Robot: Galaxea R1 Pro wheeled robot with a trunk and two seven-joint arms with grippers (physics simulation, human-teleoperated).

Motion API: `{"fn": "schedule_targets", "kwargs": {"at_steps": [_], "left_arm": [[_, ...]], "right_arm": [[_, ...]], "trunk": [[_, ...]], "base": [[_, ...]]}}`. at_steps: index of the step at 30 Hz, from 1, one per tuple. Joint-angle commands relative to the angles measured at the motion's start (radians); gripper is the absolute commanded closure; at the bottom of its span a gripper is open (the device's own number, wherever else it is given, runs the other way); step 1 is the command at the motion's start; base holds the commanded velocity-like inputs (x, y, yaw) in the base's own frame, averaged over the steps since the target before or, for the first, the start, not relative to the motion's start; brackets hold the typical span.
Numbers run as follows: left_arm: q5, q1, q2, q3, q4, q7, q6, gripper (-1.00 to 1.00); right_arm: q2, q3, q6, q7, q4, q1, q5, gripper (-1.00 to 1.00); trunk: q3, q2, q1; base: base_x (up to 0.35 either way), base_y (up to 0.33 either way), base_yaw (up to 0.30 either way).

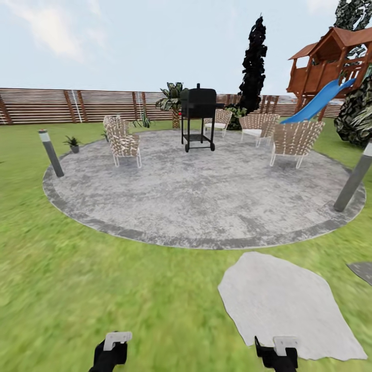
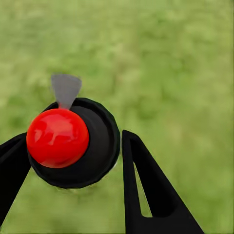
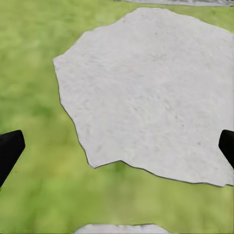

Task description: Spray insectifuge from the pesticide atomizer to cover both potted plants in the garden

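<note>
The garden lawn (image 1: 77, 268) lies around a round grey stone patio (image 1: 206, 196). A small green potted plant (image 1: 73, 143) in a grey pot stands at the patio's far left edge; its leaves are too small to make out. The pesticide atomizer is in view. My left gripper (image 1: 111, 351) hangs low over the grass, closed on the pesticide atomizer. Between its fingers (image 2: 146, 185) I see the atomizer's red top on its black round body (image 2: 58, 139) above the lawn. My right gripper (image 1: 276, 354) is open wide (image 3: 119, 144) over a pale stepping slab (image 3: 151, 92), holding nothing.
Several woven chairs (image 1: 123, 142) and a black grill (image 1: 198, 116) stand on the patio. Grey bollard lamps (image 1: 51, 153) flank it left and right (image 1: 354, 178). A slat fence (image 1: 77, 106) rings the back. A wooden playhouse with a blue slide (image 1: 320, 98) sits back right. A stepping slab (image 1: 284, 302) lies ahead right.
</note>
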State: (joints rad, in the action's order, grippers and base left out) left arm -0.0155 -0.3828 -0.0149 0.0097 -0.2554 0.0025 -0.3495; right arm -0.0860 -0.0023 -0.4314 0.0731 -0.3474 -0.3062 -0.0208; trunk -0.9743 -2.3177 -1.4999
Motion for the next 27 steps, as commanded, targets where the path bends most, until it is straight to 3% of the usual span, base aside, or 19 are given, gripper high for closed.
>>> {"fn": "schedule_targets", "kwargs": {"at_steps": [1, 27], "left_arm": [[-0.001, -0.001, 0.000, 0.001, 0.001, 0.001, -0.003, 1.00], [-0.002, -0.001, -0.002, 0.001, 0.009, 0.001, -0.002, 1.00]], "right_arm": [[0.000, 0.000, -0.003, 0.003, 0.001, -0.001, -0.002, -1.00], [-0.001, 0.000, -0.003, 0.002, 0.001, -0.001, -0.004, -1.00]], "trunk": [[-0.001, 0.000, 0.000], [-0.001, 0.000, 0.000]], "base": [[0.339, 0.000, 0.000], [0.339, 0.000, 0.000]]}}
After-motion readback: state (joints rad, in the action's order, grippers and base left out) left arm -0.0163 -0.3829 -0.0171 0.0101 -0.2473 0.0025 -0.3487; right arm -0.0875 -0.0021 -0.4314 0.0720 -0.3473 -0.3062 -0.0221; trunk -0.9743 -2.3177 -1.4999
